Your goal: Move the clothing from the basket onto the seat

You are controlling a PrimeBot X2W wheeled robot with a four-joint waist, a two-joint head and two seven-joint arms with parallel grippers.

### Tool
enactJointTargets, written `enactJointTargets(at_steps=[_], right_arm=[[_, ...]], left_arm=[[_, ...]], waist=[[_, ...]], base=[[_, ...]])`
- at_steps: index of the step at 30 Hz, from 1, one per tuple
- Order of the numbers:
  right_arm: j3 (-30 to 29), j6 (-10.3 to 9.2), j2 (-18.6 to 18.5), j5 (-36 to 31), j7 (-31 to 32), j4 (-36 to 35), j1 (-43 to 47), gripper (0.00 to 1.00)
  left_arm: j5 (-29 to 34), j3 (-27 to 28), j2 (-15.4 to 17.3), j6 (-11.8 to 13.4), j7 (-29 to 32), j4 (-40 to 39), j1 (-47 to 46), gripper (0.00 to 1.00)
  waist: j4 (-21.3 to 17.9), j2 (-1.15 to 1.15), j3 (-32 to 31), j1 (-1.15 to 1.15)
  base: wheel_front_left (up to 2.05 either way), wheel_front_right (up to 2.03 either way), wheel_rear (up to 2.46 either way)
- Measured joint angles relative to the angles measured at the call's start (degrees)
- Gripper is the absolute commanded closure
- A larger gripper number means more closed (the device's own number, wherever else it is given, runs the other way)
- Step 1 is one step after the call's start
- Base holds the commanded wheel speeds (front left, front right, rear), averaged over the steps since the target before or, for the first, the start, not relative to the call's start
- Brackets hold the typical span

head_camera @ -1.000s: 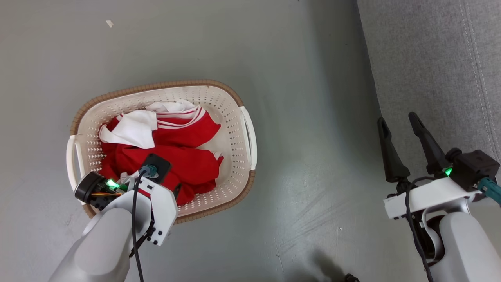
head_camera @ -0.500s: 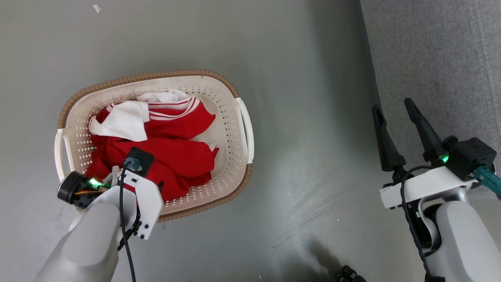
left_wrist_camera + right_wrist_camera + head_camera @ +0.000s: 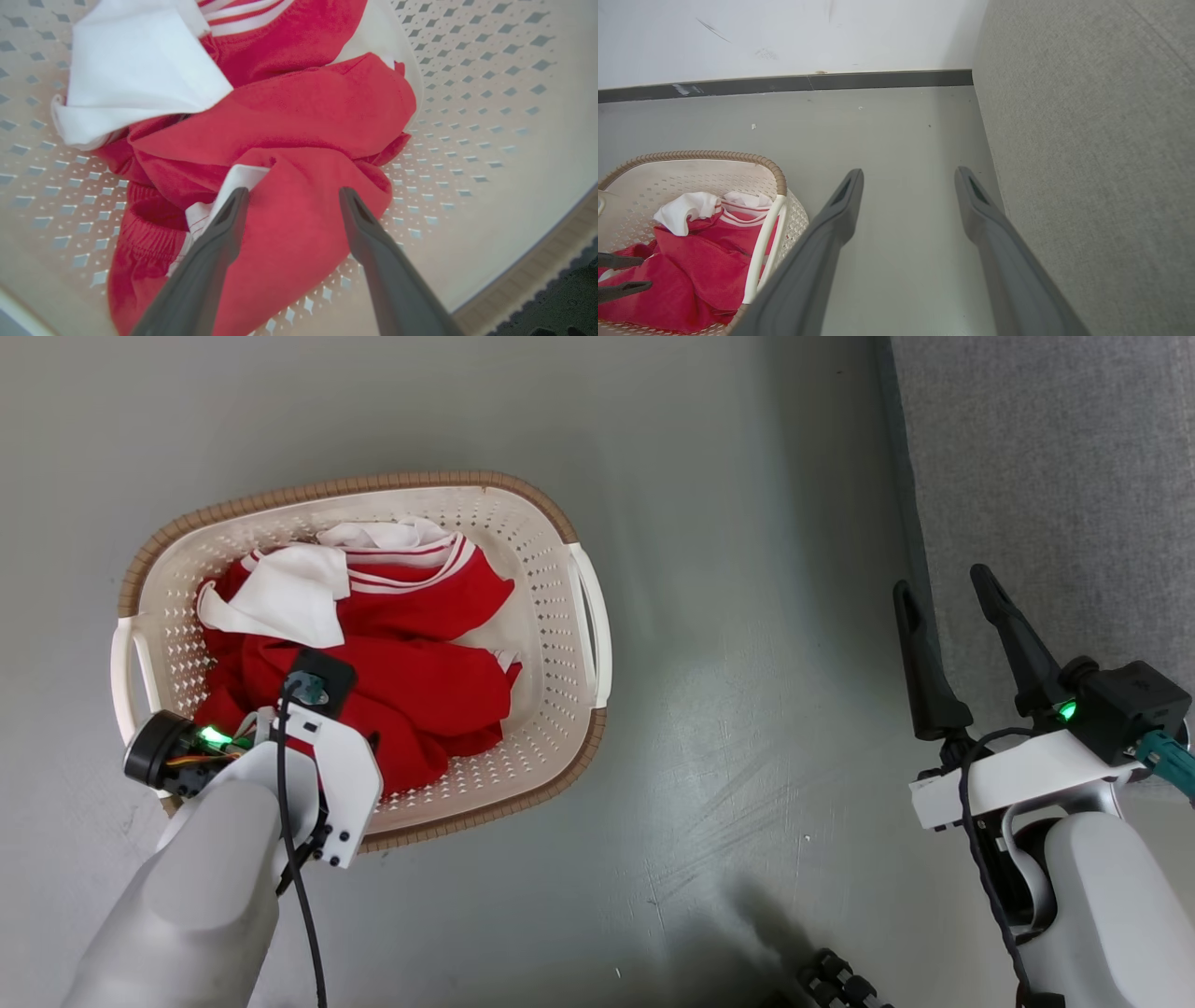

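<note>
The clothing (image 3: 420, 681), red with white panels and striped trim, lies bunched in the cream basket (image 3: 551, 569) on the floor. My left wrist (image 3: 317, 747) hangs over the basket's near end. In the left wrist view my left gripper (image 3: 293, 192) is open, its fingers astride a red fold of the clothing (image 3: 303, 121) with the tips at the fabric. The right wrist view catches that left gripper (image 3: 648, 273) at the clothing (image 3: 691, 266). My right gripper (image 3: 941, 581) is open and empty above the floor, beside the edge of the grey seat (image 3: 1055, 476).
Grey floor (image 3: 728, 709) lies between the basket and the seat (image 3: 1087, 140). A white wall with a dark skirting board (image 3: 784, 84) stands beyond the basket (image 3: 714, 175). Dark parts of my base (image 3: 831, 980) show at the bottom edge.
The head view has shifted, so the basket sits higher and further left. My left wrist has edged slightly toward the basket's left end. Both grippers have stayed open.
</note>
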Motion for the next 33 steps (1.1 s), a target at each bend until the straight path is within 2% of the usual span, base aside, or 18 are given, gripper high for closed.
enactJointTargets(at_steps=[12, 13, 14, 16, 24, 33], right_arm=[[-0.87, 0.00, 0.00, -0.15, -0.01, -1.01, -1.54, 0.00], [-0.93, 0.00, 0.00, -0.15, -0.01, -1.04, -1.62, 0.00], [-1.00, 0.00, 0.00, -0.16, -0.01, -1.04, -1.80, 0.00], [-1.11, 0.00, 0.00, -0.18, -0.01, -1.12, -2.03, 0.00], [-1.65, 0.00, -0.01, -0.13, -0.01, -1.22, -3.38, 0.00], [-1.38, 0.00, -0.05, 1.01, -0.01, -0.80, -5.09, 0.00]], left_arm=[[0.00, 0.48, -0.08, 0.73, -0.24, 2.63, -3.36, 0.00], [-0.01, 0.48, -0.33, 0.71, -0.31, 2.67, -3.62, 0.08], [-0.01, 0.46, -0.54, 0.71, -0.80, 2.71, -3.78, 0.34], [-0.01, 0.40, -0.76, 0.70, -1.03, 2.79, -3.93, 1.00], [-1.38, 0.37, -3.35, 0.44, -4.65, 3.44, -4.63, 1.00], [-4.64, 3.10, -3.72, 0.12, -12.80, 1.22, -4.57, 1.00]], waist=[[0.32, 0.00, 3.08, 0.00], [0.41, 0.00, 3.30, 0.00], [0.50, 0.00, 3.49, 0.00], [0.60, 0.00, 3.67, 0.00], [1.73, 0.00, 3.68, 0.00], [2.96, 0.00, 1.85, 0.00]], base=[[0.00, 0.00, 0.00], [0.00, 0.00, 0.00], [0.00, 0.00, 0.00], [0.00, 0.00, 0.00], [0.00, 0.00, 0.00], [0.00, 0.00, 0.00]])
